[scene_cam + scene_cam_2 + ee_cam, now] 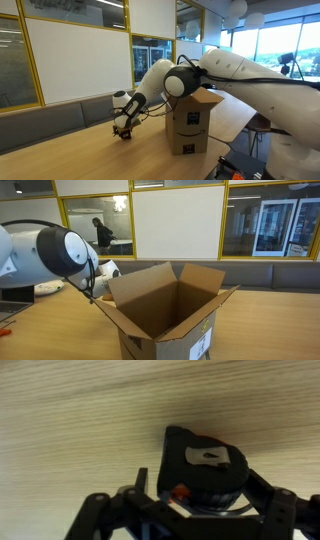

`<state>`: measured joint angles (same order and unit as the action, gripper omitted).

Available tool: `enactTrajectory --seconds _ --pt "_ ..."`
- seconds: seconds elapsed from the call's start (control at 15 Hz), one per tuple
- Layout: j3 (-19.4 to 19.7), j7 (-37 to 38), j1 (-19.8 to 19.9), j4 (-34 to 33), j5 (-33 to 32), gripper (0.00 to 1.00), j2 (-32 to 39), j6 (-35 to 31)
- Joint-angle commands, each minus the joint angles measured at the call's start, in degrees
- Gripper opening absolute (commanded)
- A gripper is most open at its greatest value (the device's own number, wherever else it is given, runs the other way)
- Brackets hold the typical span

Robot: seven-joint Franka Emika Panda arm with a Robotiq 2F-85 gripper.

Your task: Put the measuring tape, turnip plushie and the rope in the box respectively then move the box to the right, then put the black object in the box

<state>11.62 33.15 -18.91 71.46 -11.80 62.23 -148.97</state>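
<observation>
Slippage is your risk: the gripper (190, 510) stands apart, fingers straddling the tape (210, 468), which lies on the table (80, 420) near the box (193, 120). Close off-centre and the tape could twist or squirt out sideways.

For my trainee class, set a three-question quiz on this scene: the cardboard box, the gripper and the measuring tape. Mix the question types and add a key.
1. True or false: the box has its top flaps folded shut.
2. What sits between the fingers of the gripper in the wrist view? A) a white rope B) the measuring tape C) a red plushie
3. Fill in: the measuring tape lies on the ____, outside the box.
Key: 1 false; 2 B; 3 table.
</observation>
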Motion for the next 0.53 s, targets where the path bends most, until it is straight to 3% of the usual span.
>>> enactTrajectory --seconds 0.0,0.07,0.47 --pt "0.07 -0.99 0.46 -3.96 1.34 0.63 2.19 1.24" --pt "0.05 -0.96 0.50 -4.22 1.40 0.55 2.27 1.32" --pt "0.82 0.13 -0.71 -1.65 1.04 0.55 -1.34 1.68"
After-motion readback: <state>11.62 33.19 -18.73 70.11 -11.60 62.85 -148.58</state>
